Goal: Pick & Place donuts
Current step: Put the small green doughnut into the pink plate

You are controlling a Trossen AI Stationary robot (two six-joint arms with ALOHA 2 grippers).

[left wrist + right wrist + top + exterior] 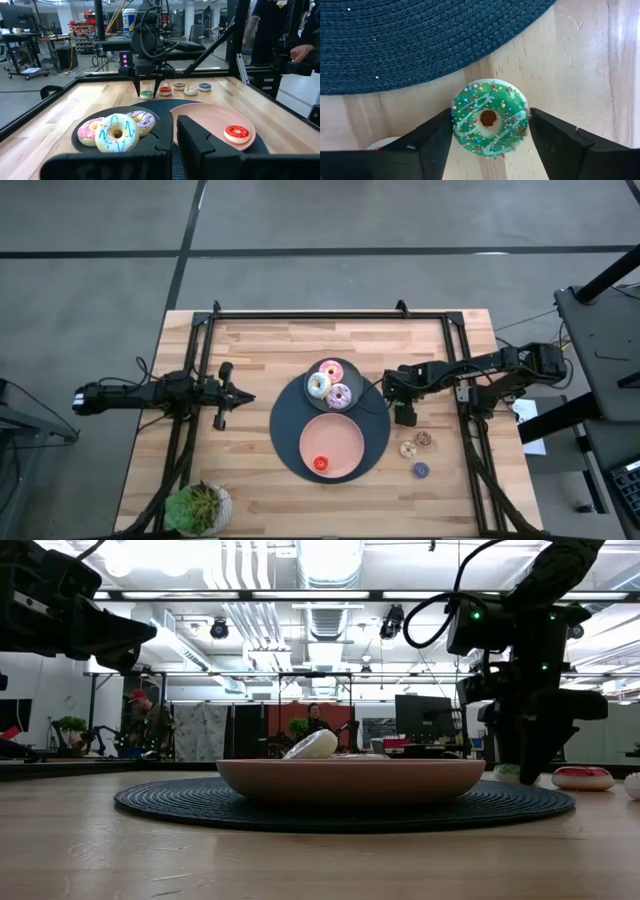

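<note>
On the wooden table [580, 55], the right pincer [490, 145] straddles, unclenched, a sprinkled, white-drizzled green donut [489, 118].

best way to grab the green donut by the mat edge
Take the green donut across its outer rim, coming straight down from above. It lies flat on the wooden table beside the dark woven mat, hole up, so opposite sides of the ring are free. The right tool already straddles it, fingers open on either side.
</note>
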